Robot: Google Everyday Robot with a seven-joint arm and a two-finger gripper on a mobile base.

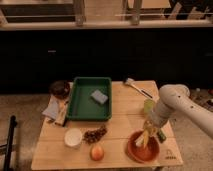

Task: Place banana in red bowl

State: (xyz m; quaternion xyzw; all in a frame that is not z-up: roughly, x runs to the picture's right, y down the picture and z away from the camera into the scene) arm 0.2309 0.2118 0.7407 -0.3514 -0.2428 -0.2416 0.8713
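The red bowl [143, 147] sits at the front right of the wooden table [120, 125]. The pale yellow banana [144, 136] stands tilted with its lower end inside the bowl. My gripper [149, 126] is just above the bowl's far rim, at the banana's upper end, at the end of my white arm [176, 104] that comes in from the right.
A green tray [89, 101] holding a grey sponge [100, 96] is at the centre back. A dark brown bowl [60, 88], white cup [73, 137], grapes [94, 134], round orange fruit [97, 152], yellow-green cup [149, 106] and a brush [136, 86] are also on the table.
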